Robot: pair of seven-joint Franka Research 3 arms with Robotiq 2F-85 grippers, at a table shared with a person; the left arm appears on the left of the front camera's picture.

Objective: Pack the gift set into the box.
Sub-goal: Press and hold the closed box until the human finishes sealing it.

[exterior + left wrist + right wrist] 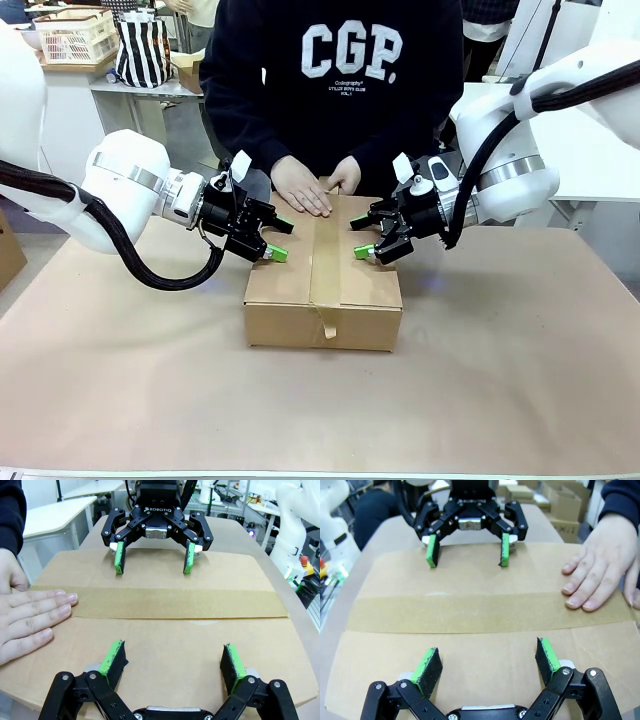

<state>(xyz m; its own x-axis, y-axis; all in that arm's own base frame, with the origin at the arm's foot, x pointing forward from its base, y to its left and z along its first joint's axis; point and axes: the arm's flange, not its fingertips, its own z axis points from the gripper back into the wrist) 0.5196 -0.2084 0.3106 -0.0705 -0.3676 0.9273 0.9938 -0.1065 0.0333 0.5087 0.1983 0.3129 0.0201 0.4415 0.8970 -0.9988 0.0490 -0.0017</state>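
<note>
1. Brown paper table cover [520, 380], across the whole tabletop.
2. Cream lattice basket [75, 35], far left.
3. Striped black-and-white bag [143, 50], just right of basket.
4. Stacked cartons [567, 502], far background.

The taped box [322, 290] hides its contents, and the person's arm leaves the right wrist view's edge.

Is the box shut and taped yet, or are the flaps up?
Shut: the box has its flaps flat, with brown tape along the middle seam, and a person's hand rests on top.
</note>
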